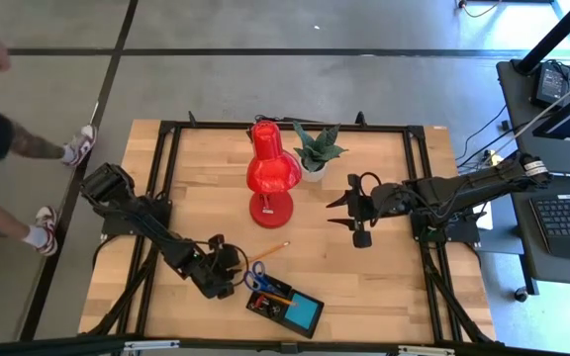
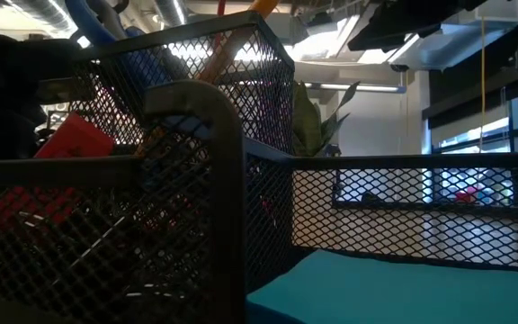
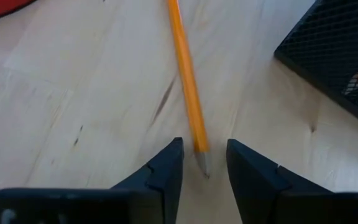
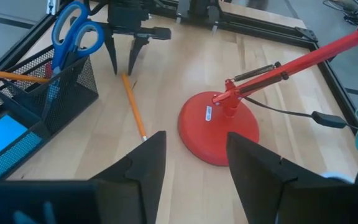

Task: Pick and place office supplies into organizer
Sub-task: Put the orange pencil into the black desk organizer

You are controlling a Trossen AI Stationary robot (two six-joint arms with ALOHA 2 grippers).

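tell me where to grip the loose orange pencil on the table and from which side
Grip the orange pencil on its bare shaft near the end that lies between the left gripper fingers, coming straight down from above. It lies flat on the wooden table, clear of the mesh organizer and the red lamp base, so open fingers can straddle the thin shaft across its width and close.

Organizer [image 2: 196, 180] mesh fills low view, hides table behind it. Beside organizer, pencil [image 3: 187, 87] cut off (top edge).

Wooden table [image 1: 384, 267]: lamp [image 1: 271, 170], plant [image 1: 316, 150], pencil [image 1: 270, 249], organizer [image 1: 287, 307].
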